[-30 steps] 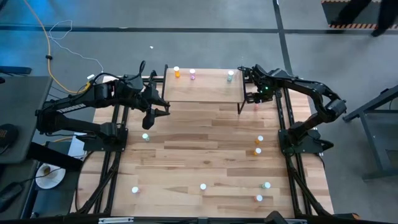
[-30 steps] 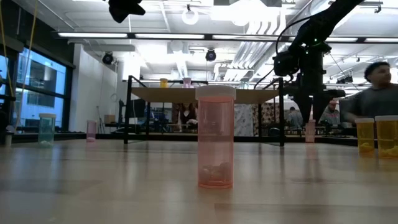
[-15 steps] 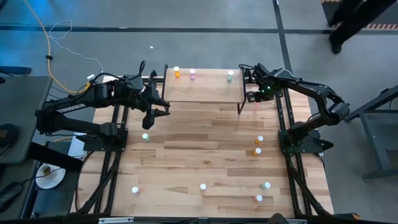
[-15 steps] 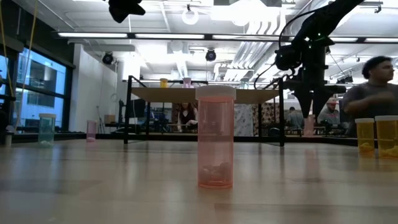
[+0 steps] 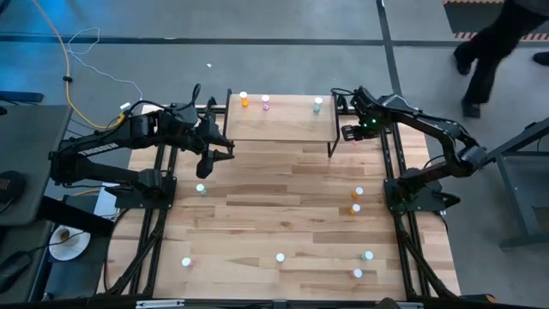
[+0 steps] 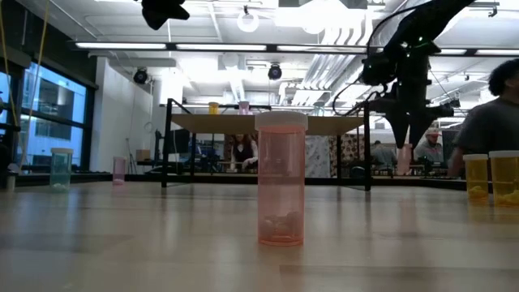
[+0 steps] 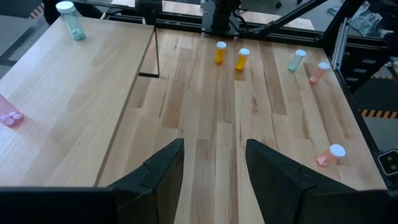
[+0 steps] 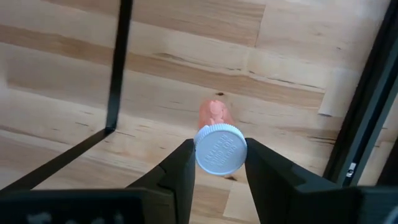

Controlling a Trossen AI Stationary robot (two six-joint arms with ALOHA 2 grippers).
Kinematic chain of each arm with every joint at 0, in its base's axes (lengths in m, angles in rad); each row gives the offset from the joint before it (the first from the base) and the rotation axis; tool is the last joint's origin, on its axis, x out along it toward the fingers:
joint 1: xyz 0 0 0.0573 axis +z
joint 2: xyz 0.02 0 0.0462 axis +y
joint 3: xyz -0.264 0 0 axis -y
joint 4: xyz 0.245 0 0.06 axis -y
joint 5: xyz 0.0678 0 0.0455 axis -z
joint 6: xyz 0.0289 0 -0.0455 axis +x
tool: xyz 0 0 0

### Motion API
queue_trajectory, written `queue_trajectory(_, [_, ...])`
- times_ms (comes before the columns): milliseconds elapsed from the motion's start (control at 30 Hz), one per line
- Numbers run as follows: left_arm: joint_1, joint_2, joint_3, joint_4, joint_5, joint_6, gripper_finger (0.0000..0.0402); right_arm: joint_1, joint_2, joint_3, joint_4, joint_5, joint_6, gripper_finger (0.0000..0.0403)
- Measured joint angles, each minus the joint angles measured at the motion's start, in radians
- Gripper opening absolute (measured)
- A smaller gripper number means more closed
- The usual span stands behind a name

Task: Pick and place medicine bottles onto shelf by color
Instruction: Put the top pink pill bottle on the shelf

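Slippage is threatening: right gripper (image 8: 214, 163) is pinching the white-capped pink medicine bottle (image 8: 218, 143) beside the small light-wood shelf (image 5: 279, 118); left gripper (image 7: 214, 163) is hanging open.

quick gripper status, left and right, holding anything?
Left gripper: open, holding nothing, above the table beside the shelf.
Right gripper: shut on a pink medicine bottle, by the shelf's right end.
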Motion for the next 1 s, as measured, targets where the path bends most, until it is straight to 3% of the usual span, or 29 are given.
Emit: queue_trajectory(1000, [0.0, 0.0, 0.0, 0.004, 0.0, -0.007, 0.0163, 0.0, -0.31, 0.0, -0.09, -0.015, 0.077, 0.0119])
